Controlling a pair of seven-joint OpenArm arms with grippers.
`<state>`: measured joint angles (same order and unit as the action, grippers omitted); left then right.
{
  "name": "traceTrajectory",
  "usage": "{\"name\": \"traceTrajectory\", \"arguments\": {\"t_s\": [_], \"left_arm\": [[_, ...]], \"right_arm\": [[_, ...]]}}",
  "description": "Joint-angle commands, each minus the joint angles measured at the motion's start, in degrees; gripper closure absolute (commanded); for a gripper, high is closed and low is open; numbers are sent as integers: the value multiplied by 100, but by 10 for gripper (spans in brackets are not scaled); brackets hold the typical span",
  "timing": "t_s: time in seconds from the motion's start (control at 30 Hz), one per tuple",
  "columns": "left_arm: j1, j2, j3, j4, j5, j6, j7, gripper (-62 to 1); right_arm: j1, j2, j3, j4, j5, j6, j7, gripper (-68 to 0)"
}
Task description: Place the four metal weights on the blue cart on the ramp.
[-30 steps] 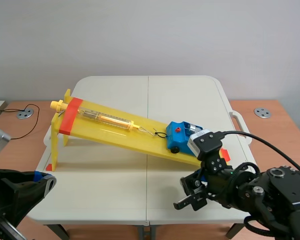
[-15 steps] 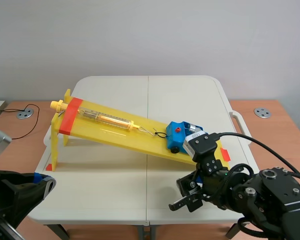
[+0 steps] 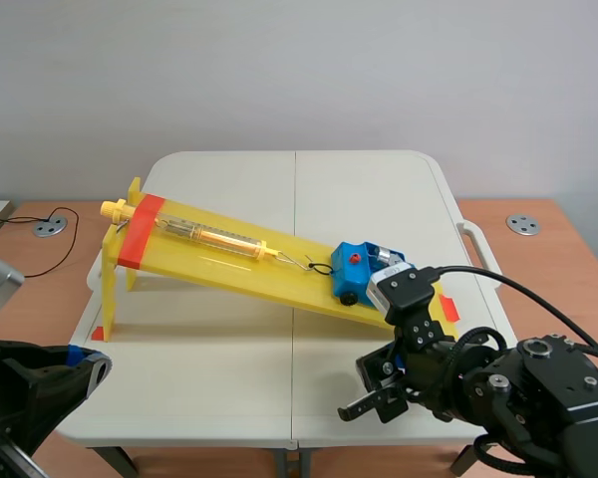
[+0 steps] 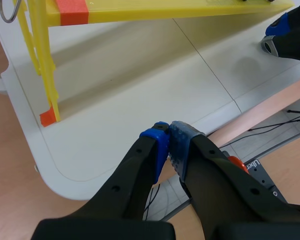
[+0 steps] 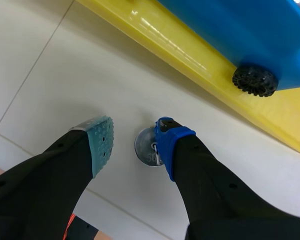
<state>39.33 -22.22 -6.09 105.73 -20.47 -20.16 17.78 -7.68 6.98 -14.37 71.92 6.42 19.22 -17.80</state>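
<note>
The blue cart [image 3: 359, 269] sits near the low end of the yellow ramp [image 3: 229, 261], with metal weights [image 3: 387, 256] on its top. In the right wrist view a round metal weight [image 5: 146, 147] lies flat on the white table between my open fingers, close against the blue-padded one [image 5: 167, 135]. My right gripper [image 5: 135, 137] hangs low over the table just in front of the ramp [image 5: 190, 55] and the cart's wheel [image 5: 255, 80]. In the scene view the right gripper [image 3: 374, 393] hides this weight. My left gripper [image 4: 167, 137] is shut on nothing, low at the table's near left corner.
A yellow spring scale [image 3: 209, 236] lies along the ramp, hooked by a cord to the cart. The ramp's tall legs [image 4: 42, 65] stand ahead of the left gripper. The table's front edge [image 3: 229, 438] is close to both grippers.
The right gripper has stayed nearly still. The left arm has stayed still.
</note>
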Motion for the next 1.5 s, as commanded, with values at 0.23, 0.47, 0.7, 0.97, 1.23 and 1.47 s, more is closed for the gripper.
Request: {"name": "traceTrajectory", "arguments": {"t_s": [0.23,0.47,0.7,0.97,1.23,1.47], "left_arm": [[-48,59,-96,402,-376,-103,-466,-38],[-48,59,-96,402,-376,-103,-466,-38],[-48,59,-96,402,-376,-103,-466,-38],[-48,59,-96,402,-376,-103,-466,-38],[-48,59,-96,402,-376,-103,-463,-38],[-48,59,-96,402,-376,-103,-466,-38]], "right_arm": [[-4,208,42,376,129,-229,374,-121],[-92,402,50,376,129,-361,313,-6],[-221,750,356,817,599,-334,243,-7],[-938,1071,1156,2138,1150,-61,-24,-6],[-1460,1095,2020,3477,1537,37,-409,-7],[-1436,1095,2385,4336,1797,74,-645,-6]]}}
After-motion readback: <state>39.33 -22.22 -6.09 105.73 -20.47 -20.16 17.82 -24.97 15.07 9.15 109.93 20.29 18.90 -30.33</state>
